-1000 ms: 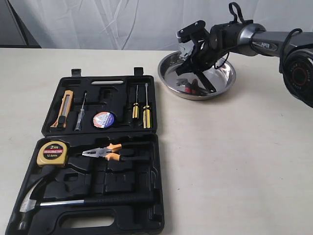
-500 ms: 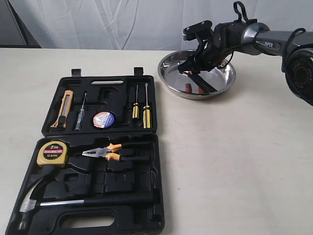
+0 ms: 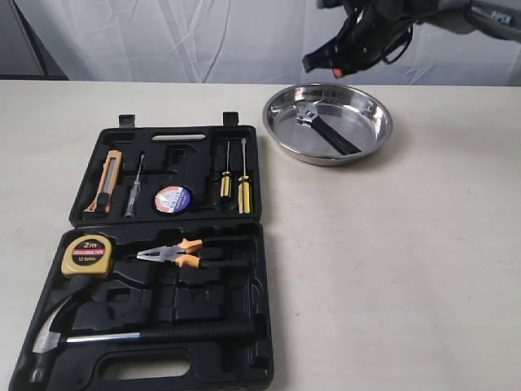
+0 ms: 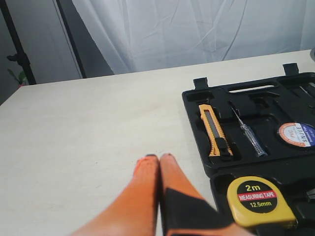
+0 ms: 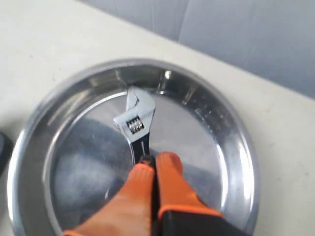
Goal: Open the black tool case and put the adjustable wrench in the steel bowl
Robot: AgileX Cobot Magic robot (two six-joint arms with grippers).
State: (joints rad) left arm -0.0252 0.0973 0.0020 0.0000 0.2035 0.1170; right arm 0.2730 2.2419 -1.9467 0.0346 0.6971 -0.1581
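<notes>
Here, adjustable wrench (image 3: 330, 130) in steel bowl (image 3: 368, 112), tape measure (image 4: 256, 199) (marked "2m", "12.5mm").

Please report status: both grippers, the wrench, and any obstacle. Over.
Left gripper shut, empty, near black tool case. Right gripper shut, empty, above steel bowl. Adjustable wrench lies inside bowl, case open. No obstacle seen.

Exterior view high over the whole tabletop (image 3: 423, 285); left wrist low beside the case (image 4: 268, 108), right wrist close above the bowl (image 5: 29, 162).
</notes>
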